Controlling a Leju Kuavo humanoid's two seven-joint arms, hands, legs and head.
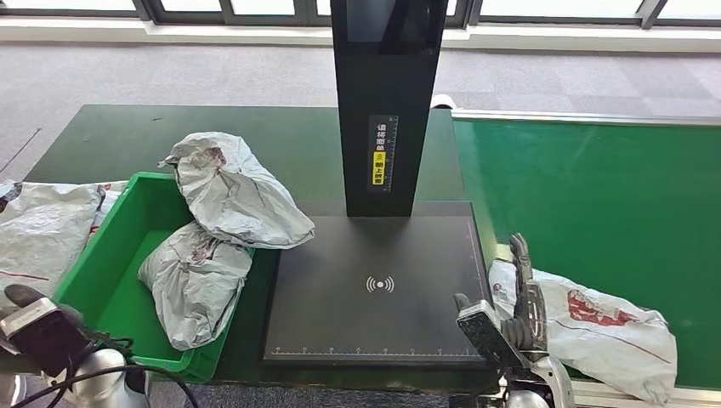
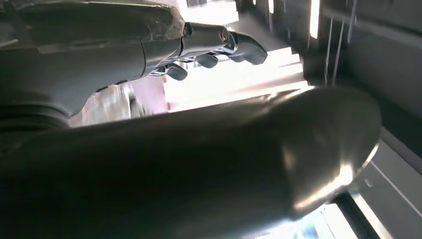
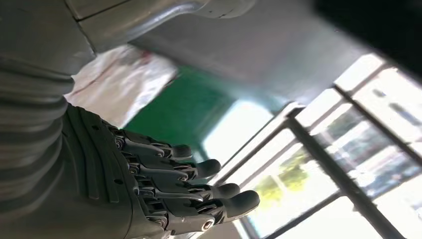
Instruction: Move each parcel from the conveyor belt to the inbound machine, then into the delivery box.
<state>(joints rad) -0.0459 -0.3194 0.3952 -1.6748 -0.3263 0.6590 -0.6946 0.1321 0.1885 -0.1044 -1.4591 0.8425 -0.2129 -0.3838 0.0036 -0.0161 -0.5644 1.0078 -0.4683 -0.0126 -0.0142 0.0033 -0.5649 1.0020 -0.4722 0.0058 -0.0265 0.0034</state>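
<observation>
A: Where are the bags?
B: One white bag (image 1: 595, 327) lies on the green belt (image 1: 595, 195), below the right robot hand (image 1: 520, 293). Two grey bags are at the green box (image 1: 110, 272): one bag (image 1: 194, 289) lies inside, the other bag (image 1: 234, 191) leans over its rim.

A: Is the right robot hand holding the white bag?
B: No. Its fingers (image 3: 199, 186) are straight and apart, with nothing in them.

A: And the left robot hand (image 1: 34, 327)?
B: It is low by the box. I cannot tell if it is open.

A: What stands between belt and box?
B: A flat black scanner plate (image 1: 374, 289) with a tall black post (image 1: 387, 102), on the dark bench (image 1: 127, 136). More grey bags (image 1: 42, 229) lie beside the box.
</observation>
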